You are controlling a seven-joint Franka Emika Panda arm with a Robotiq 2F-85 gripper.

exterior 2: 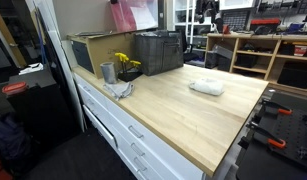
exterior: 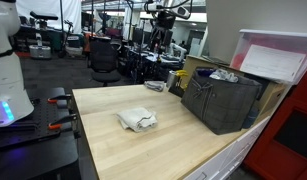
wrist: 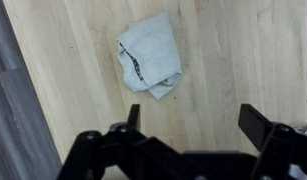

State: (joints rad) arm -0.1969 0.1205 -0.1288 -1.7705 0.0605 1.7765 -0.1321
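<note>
Cloth [wrist: 151,55] on wooden worktop [wrist: 233,60] (lab [exterior: 108,45] behind).

crumpled grey cloth [wrist: 150,55] on wooden table [wrist: 233,60], open gripper [wrist: 193,118] above

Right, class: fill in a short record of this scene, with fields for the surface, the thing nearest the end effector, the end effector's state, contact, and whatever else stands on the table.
Surface: light wooden table
Nearest thing: crumpled pale grey cloth, lying near the table's middle
End effector: open, jaws wide, holding nothing
Contact: none visible; in the wrist view the cloth lies apart from the fingers
Other things: dark crate, metal cup and yellow flowers, grouped along one edge
</note>
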